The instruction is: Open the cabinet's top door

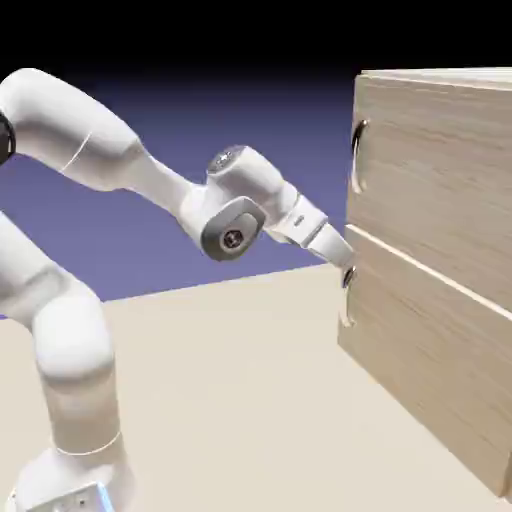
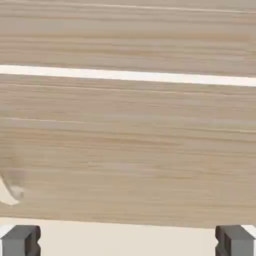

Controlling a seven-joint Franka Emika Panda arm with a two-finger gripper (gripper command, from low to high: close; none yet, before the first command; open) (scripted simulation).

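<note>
The cabinet [image 1: 440, 250] of light oak fills the exterior view's right side. Its top door [image 1: 440, 170] carries a slim curved silver handle [image 1: 357, 155] near its left edge. A pale seam [image 1: 420, 262] parts it from the lower panel [image 1: 430, 370], which has its own handle [image 1: 346, 298]. My gripper [image 1: 347, 260] sits at the cabinet's front left edge, level with the seam and below the top door's handle, touching nothing I can see. In the hand view the gripper [image 2: 127, 242] is open, its grey fingertips [image 2: 20, 240] far apart with nothing between them, facing wood and the seam [image 2: 128, 75].
The beige table [image 1: 230, 400] stretches in front of the cabinet. The white arm [image 1: 120, 160] arches in from the left. A sliver of silver handle [image 2: 7, 194] shows at the hand view's left edge, and a strip of table [image 2: 125, 237] runs under the wood.
</note>
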